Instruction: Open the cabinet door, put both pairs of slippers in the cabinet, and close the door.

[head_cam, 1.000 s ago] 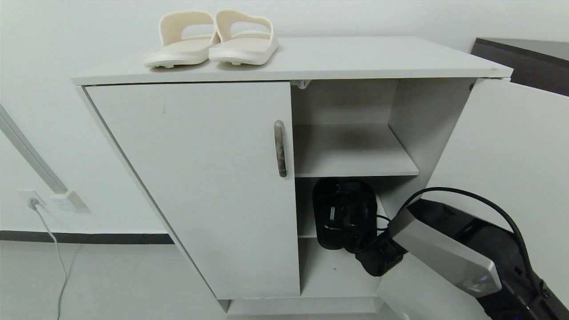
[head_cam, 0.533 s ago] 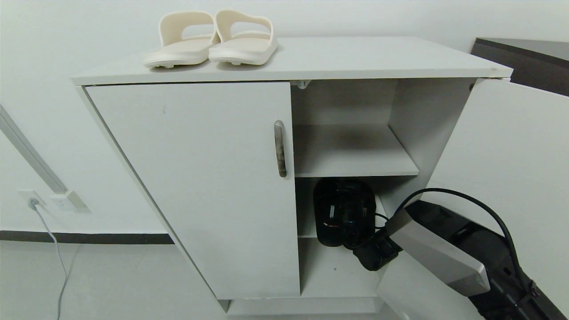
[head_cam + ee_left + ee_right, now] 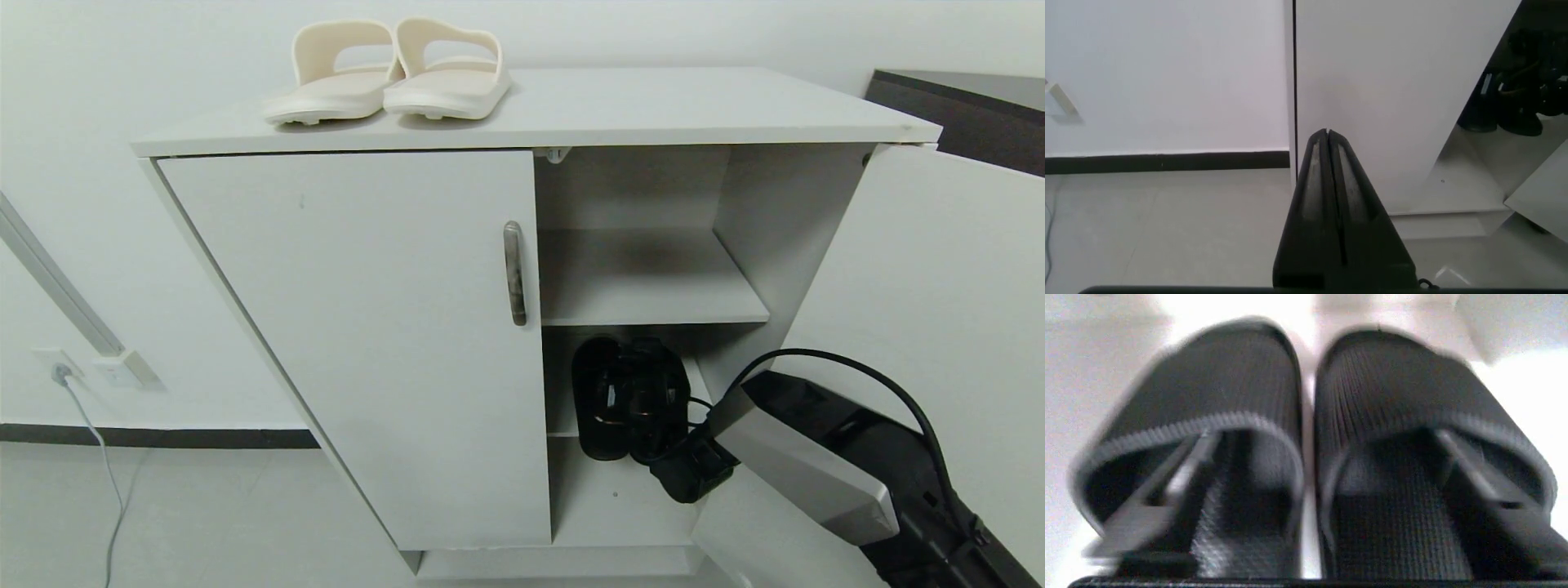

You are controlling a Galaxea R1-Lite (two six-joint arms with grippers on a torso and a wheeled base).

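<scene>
White wall (image 3: pixel 98 122) backs a white cabinet (image 3: pixel 653 106) on a pale floor. Its left door (image 3: pixel 351 327) is closed, with an upright metal handle (image 3: pixel 513 273) at the inner edge. The right door (image 3: pixel 922 269) is swung wide open.

A beige pair of slippers (image 3: pixel 392 73) sits side by side on the cabinet top, toward its left end.

The black pair of slippers (image 3: pixel 629 400) is inside the open right half, below the upper shelf (image 3: pixel 645 286). It stands on the lower shelf with its near ends at the front edge.

The right gripper (image 3: pixel 665 457) is at that pair. Its fingers (image 3: pixel 1151 510) are spread apart, one under each strap.

The left gripper (image 3: pixel 1327 135) hangs low before the closed door, fingers clenched together on nothing.

A wall socket (image 3: pixel 57 371) with a cable is at the left.
</scene>
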